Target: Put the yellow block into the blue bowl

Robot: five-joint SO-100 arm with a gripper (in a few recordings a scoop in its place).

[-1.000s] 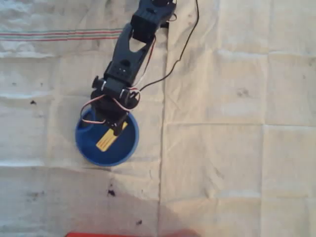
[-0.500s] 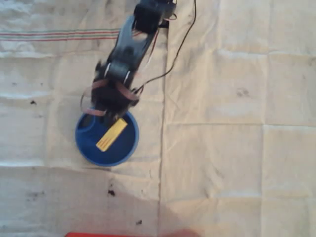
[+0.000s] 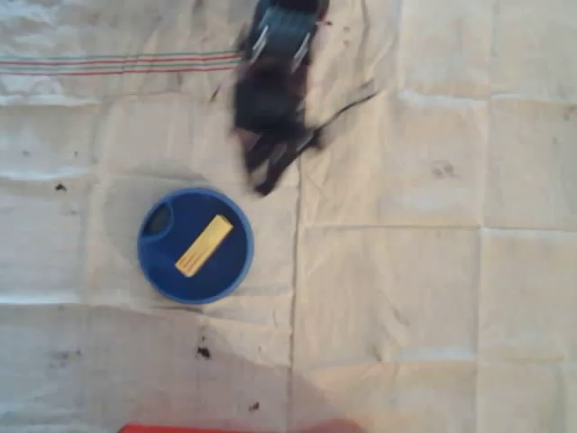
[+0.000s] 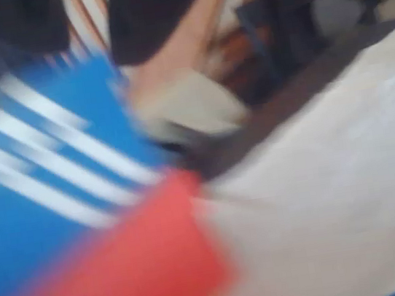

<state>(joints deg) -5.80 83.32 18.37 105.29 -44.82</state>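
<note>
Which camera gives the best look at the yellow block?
The overhead view: the yellow block lies in plain sight inside the blue bowl. The wrist view is badly blurred; I cannot make out the block there.

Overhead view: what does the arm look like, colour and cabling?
The arm is black or very dark plastic, smeared by motion blur. Pale streaks show on its upper segment near the top edge, and a thin dark cable trails off to its right over the cloth. The blur hides the jaws' shape and any markings.
</note>
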